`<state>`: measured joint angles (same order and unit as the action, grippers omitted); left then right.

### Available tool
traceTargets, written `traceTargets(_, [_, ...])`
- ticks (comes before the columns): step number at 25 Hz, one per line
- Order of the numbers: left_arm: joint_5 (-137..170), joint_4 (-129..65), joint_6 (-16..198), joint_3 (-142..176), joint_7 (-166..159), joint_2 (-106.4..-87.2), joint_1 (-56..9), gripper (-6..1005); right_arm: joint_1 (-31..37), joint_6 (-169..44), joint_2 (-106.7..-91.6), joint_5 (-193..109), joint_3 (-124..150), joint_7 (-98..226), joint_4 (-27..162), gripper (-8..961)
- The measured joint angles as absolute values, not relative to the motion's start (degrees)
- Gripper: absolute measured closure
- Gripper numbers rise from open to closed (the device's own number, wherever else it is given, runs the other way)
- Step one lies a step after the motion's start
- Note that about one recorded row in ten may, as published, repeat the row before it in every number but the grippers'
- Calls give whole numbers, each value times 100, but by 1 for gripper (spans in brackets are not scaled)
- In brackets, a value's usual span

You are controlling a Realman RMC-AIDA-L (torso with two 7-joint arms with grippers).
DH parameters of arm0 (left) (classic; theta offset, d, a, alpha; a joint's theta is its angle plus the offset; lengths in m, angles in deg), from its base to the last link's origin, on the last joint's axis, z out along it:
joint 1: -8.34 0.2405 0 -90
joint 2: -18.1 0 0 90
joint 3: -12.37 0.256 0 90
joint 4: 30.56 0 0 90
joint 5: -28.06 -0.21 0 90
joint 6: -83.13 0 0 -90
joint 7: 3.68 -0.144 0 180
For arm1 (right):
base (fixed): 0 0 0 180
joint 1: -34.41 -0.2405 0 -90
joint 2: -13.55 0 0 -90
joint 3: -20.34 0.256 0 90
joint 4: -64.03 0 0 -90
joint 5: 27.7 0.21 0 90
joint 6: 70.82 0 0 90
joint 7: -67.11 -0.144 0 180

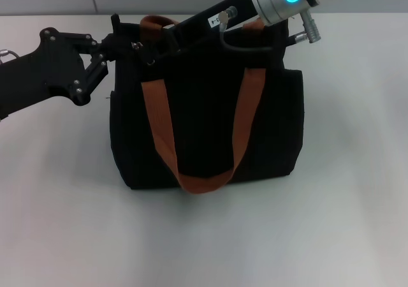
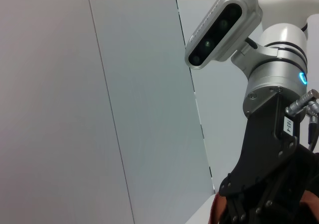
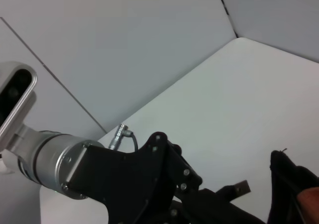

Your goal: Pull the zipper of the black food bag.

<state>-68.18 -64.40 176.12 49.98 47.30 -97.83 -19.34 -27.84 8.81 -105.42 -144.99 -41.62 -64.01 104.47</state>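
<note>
Both claws at black food bag (image 1: pixel 204 121) top

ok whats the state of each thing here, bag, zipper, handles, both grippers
black food bag: upright on the white table, top edge held at its left corner
zipper: pull tab not visible, open or shut cannot be told
orange-brown handles: front one hangs down the bag's face
left gripper: at the bag's top left corner, shut on the fabric
right gripper: over the bag's top, fingers hidden

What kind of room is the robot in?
Probably a lab or test room: a bare white table, plain grey wall panels, and only the black food bag set out.
</note>
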Motion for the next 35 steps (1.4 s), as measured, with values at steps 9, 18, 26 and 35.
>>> traceTargets(9, [-6818, -6439, 17596, 4990, 4736, -9775, -1934, 968, -2655, 881, -10547, -14582, -4162, -6487, 10560, 955])
traceTargets(18, [-6816, -6440, 17571, 4988, 4730, -9773, -1934, 968, -2577, 880, -10545, -14603, -4163, -6515, 10607, 955])
traceTargets(26, [-6817, -6437, 17556, 4988, 4725, -9774, -1934, 968, -2440, 883, -10545, -14727, -4162, -6619, 10824, 955])
traceTargets(35, [-6817, -6425, 17550, 4980, 4723, -9774, -1934, 968, -2324, 926, -10545, -14740, -4162, -6630, 10963, 955])
